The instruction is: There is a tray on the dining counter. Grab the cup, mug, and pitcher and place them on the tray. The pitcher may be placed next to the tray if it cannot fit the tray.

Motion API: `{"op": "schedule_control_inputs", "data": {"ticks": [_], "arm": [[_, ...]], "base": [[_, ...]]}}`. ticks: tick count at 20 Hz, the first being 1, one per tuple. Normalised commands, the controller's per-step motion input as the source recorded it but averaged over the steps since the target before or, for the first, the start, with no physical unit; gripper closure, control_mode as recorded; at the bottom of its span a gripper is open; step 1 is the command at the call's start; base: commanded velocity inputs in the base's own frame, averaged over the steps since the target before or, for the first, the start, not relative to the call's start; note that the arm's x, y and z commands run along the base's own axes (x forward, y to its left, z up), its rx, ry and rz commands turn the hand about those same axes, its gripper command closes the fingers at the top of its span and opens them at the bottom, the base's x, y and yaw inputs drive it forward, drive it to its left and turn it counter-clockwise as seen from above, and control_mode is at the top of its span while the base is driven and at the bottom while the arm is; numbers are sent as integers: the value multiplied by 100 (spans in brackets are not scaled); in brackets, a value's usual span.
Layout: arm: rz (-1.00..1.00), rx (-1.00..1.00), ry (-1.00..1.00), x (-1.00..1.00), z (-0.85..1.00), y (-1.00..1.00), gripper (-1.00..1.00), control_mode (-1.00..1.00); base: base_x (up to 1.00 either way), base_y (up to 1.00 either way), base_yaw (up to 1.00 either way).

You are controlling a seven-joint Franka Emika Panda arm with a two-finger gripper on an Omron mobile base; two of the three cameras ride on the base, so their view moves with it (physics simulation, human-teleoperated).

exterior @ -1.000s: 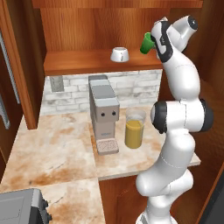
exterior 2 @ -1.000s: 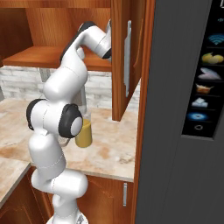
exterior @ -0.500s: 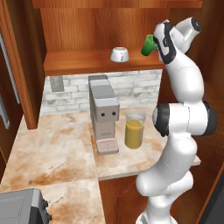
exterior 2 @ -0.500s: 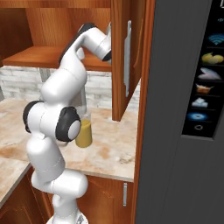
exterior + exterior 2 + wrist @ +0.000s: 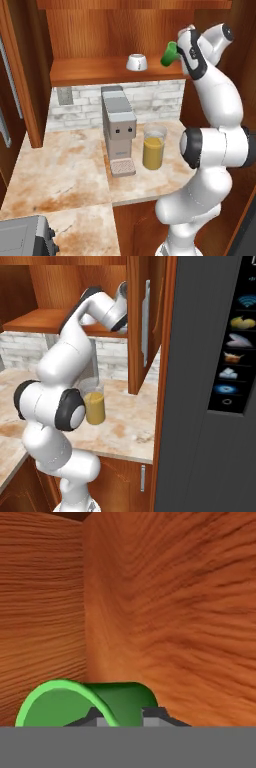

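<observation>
Cup [image 5: 170,54], bright green, sits clenched in the claw [image 5: 179,53] up in the wooden alcove, lifted clear of the shelf [image 5: 90,71] and tipped so its open mouth faces partly sideways. In the hand view the cup [image 5: 90,704] lies right at the dark finger tips [image 5: 152,714], its rim turned toward the camera and its wall pinched between them.

Seen from the left base view, the arm rises from the lower right, bends at a big dark elbow joint level with the counter, then reaches steeply upward, with the wrist folded over at shelf height so the hand points left into the alcove. From the right base view the forearm [image 5: 75,341] leans up and right toward the open cabinet door [image 5: 145,321], and the hand is tucked behind that door's edge.

Ahead of the claw, the hand view shows two wood panels meeting in a corner close by. Left of the claw and a little lower, the white mug [image 5: 136,62] stands on the shelf, apart from the cup, with bare shelf stretching beyond it. Well below the claw, the pitcher [image 5: 153,149] of orange liquid stands on the marble counter [image 5: 65,170], just beside the grey coffee machine [image 5: 118,130]. Open counter spreads left of the machine.
</observation>
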Motion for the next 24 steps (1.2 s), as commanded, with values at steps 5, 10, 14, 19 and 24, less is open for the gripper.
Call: {"op": "schedule_control_inputs", "data": {"ticks": [5,10,14,19,24], "arm": [[-3,0,-9,-47,-25,40,100,-100],[-1,0,-5,-79,-20,11,100,-100],[0,0,-8,-100,-12,0,100,-100],[2,-1,-5,-100,-2,8,100,-100],[5,-3,-1,-97,0,13,100,-100]], "base": [[0,0,0],[0,0,0],[0,0,0],[0,0,0],[0,0,0]]}}
